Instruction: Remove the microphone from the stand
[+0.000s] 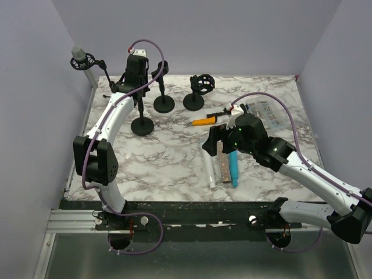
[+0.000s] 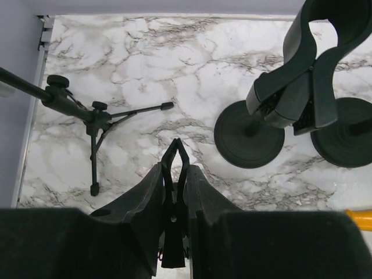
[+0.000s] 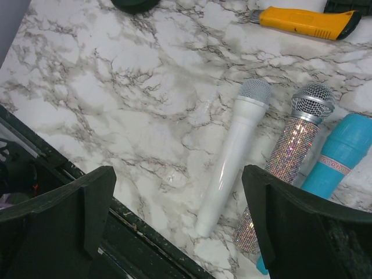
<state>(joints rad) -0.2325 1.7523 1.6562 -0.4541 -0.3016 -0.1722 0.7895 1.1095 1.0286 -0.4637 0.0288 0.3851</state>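
One grey-capped microphone [image 1: 78, 54] sits in the black ring mount [image 1: 88, 60] of a thin black tripod stand [image 2: 93, 119], at ten o'clock on the white marble table [image 1: 168, 168], right at its edge. Near it, towards eleven o'clock, the left gripper [image 2: 174, 174] has its fingers pressed together, pinching a thin black clip [image 2: 175, 152]. Two black round-based stands [image 1: 164, 104] stand just to its three o'clock side. Near the table's centre the right gripper [image 3: 180, 195] hangs with its fingers spread wide, holding nothing, above a white plastic microphone [image 3: 229, 157], a glittery sequinned microphone [image 3: 290, 157] and a teal microphone [image 3: 343, 151] lying side by side. At twelve o'clock from them lies a yellow utility knife [image 3: 302, 22]
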